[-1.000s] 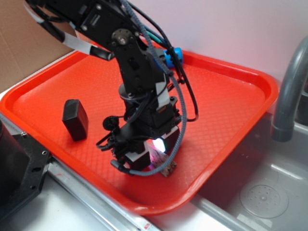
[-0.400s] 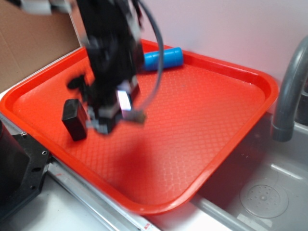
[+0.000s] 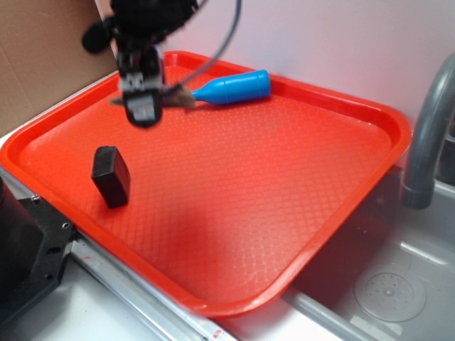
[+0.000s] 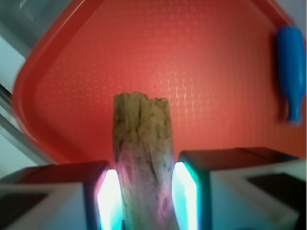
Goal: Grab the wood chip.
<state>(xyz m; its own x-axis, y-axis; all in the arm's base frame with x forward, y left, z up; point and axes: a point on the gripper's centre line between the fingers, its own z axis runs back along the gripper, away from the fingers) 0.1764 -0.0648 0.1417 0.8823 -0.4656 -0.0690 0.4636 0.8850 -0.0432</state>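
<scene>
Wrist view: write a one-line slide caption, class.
Gripper shut on the wood chip, held above the red tray.

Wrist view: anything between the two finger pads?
Yes, the wood chip. It is clamped between the lit pads of the gripper, blunt end sticking out over the tray.

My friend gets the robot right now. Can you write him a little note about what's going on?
Gripper: shut on the wood chip, jaws pressing both its sides, held up in the air over the far left part of the red tray.
On the tray: black block near the left edge, blue bottle shape by the far rim.
Done: chip grabbed and lifted.
Left: nothing but keeping hold of it.
</scene>
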